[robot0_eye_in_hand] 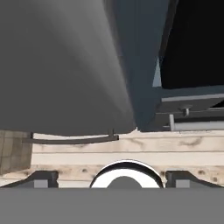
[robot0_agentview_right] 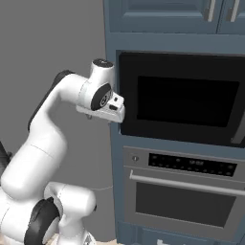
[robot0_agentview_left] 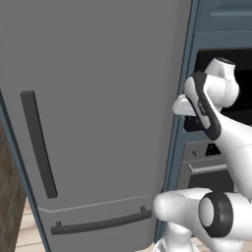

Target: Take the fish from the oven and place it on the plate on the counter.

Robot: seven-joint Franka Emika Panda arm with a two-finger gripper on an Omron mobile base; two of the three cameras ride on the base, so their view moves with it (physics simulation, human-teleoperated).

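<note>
The oven (robot0_agentview_right: 182,191) is built into the blue-grey cabinet column, below a black-windowed appliance. It has a control strip (robot0_agentview_right: 191,165), a bar handle, and a dark door that stands shut. From the left base view the oven (robot0_agentview_left: 206,167) shows behind my arm. The fish is hidden, and the plate and the counter are out of view. My hand (robot0_agentview_right: 103,111) hangs at the column's left edge, level with the black window's lower part, pointing down. My gripper (robot0_eye_in_hand: 111,180) is open with nothing in it, its fingertips (robot0_eye_in_hand: 41,179) wide apart above the wooden floor.
A tall grey fridge (robot0_agentview_left: 98,113) with a vertical handle (robot0_agentview_left: 38,142) and a lower drawer handle (robot0_agentview_left: 98,225) stands left of the column. The black-windowed appliance (robot0_agentview_right: 186,100) sits above the oven. Upper cabinet doors (robot0_agentview_right: 167,14) are overhead. A steel bar handle (robot0_eye_in_hand: 197,126) shows low on the column.
</note>
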